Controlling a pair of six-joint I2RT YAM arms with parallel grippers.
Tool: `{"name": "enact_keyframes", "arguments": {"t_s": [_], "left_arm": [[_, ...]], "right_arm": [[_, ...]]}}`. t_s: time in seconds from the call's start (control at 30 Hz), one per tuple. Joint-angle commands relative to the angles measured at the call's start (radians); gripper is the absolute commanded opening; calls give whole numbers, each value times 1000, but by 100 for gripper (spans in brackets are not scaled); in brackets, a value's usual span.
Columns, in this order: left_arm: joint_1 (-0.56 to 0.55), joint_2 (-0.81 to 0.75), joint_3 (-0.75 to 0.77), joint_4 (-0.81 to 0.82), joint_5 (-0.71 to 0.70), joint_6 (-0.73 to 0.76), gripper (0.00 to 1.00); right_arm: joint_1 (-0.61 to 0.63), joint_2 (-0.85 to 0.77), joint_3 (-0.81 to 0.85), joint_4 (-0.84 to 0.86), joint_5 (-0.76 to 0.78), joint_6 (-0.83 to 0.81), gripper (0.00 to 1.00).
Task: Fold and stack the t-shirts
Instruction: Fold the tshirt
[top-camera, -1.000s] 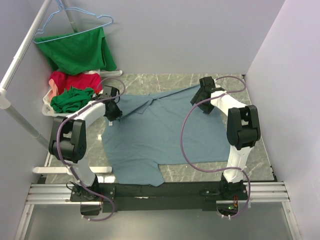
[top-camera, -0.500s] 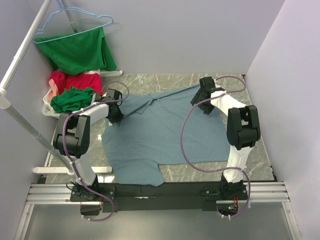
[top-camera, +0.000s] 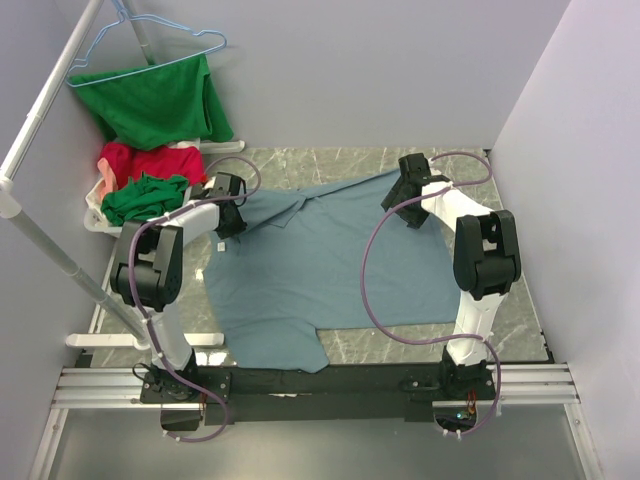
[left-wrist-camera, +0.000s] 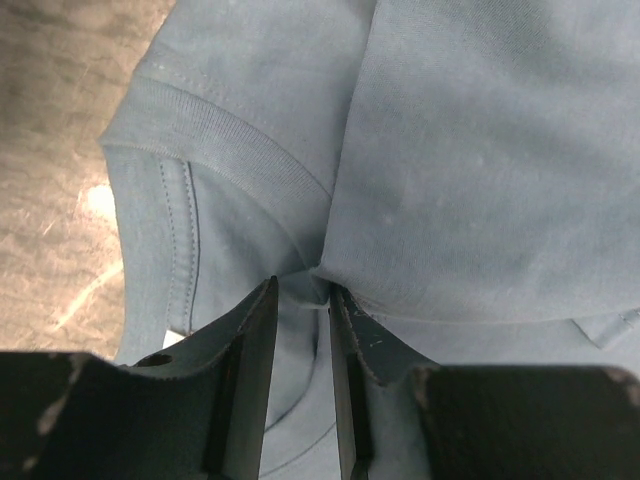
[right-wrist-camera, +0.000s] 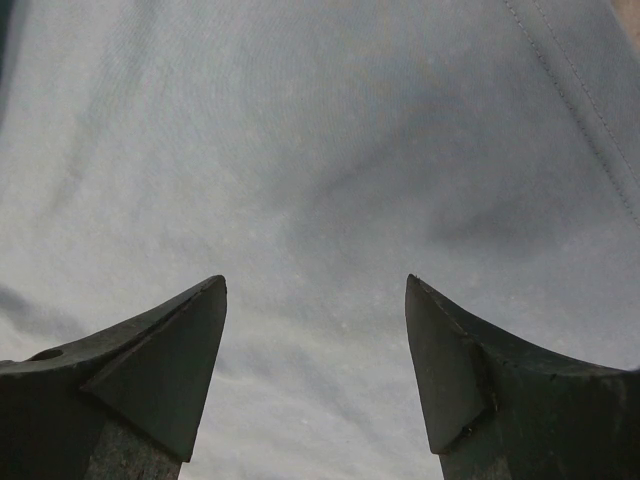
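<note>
A dusty grey-blue t-shirt (top-camera: 320, 270) lies spread over the marble table, its collar toward the far left. My left gripper (top-camera: 228, 222) sits at that collar; in the left wrist view its jaws stand part open around a fold of the grey-blue t-shirt (left-wrist-camera: 470, 150) at the fingertips (left-wrist-camera: 265, 300), with creases running out from them. My right gripper (top-camera: 405, 205) hovers open over the shirt's far right part, and smooth cloth (right-wrist-camera: 300, 130) shows between its wide-apart fingers. A red t-shirt (top-camera: 150, 160) and a dark green t-shirt (top-camera: 145, 197) lie heaped at the far left.
The heap rests in a white basket (top-camera: 93, 215) beside the table's left edge. A green shirt (top-camera: 155, 100) hangs on a blue hanger from a white rack pole (top-camera: 40, 120). Walls close in the back and the right side. Bare marble (top-camera: 510, 290) shows at the right.
My left arm's elbow has swung up and to the right, toward the shirt, while its gripper stays at the collar. The right arm has not moved.
</note>
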Motion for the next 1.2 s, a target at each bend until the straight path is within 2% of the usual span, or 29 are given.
{"name": "enact_keyframes", "arguments": {"t_s": [0.0,0.3,0.43,0.53,0.57,0.63,0.9,1.17], "left_arm": [[-5,11,26,47,-16,35,33],[-3,71,69,76,-5,63,33],[-5,86,94,64,-1,60,29],[-5,83,106,45,-4,55,16],[-5,81,113,38,-8,52,8],[-6,69,120,21,-28,43,2],[-20,-7,137,-21,-82,5,1],[-26,-133,173,-28,-143,-23,1]], "right_arm": [[10,-27,27,-6,23,-14,79],[10,-26,33,-12,26,-17,78],[12,-26,33,-15,29,-15,78],[12,-24,30,-14,31,-15,78],[12,-27,30,-14,31,-15,79],[12,-27,29,-14,31,-15,78],[13,-32,39,-26,50,-20,78],[-29,16,187,-75,100,-45,80]]}}
